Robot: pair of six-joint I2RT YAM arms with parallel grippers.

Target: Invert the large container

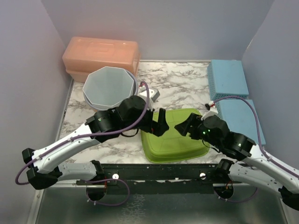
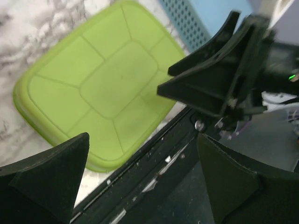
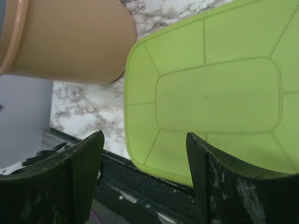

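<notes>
- Left pincer (image 1: pixel 160 124): jaws spread wide with nothing between them; it hangs above the left side of the large container (image 1: pixel 175 140), not touching it
- Right pincer (image 1: pixel 185 127): jaws apart as well and holding nothing; it hangs over the container's right side, with its tips facing the left pincer's across a short gap
- The large container, lime green, lies flat in the middle of the worktop's (image 1: pixel 182 86) near edge, a panelled face with shallow grooves turned up; its near side reaches that edge
- Pale octagonal tub (image 1: pixel 110 86): upright and open-mouthed, toward the far left, behind the left arm
- Peach lidded box (image 1: pixel 100 53): in the far left corner, just behind the tub
- Blue perforated boxes (image 1: pixel 227 77): two, lined up along the right edge, the nearer one close beside the container
</notes>
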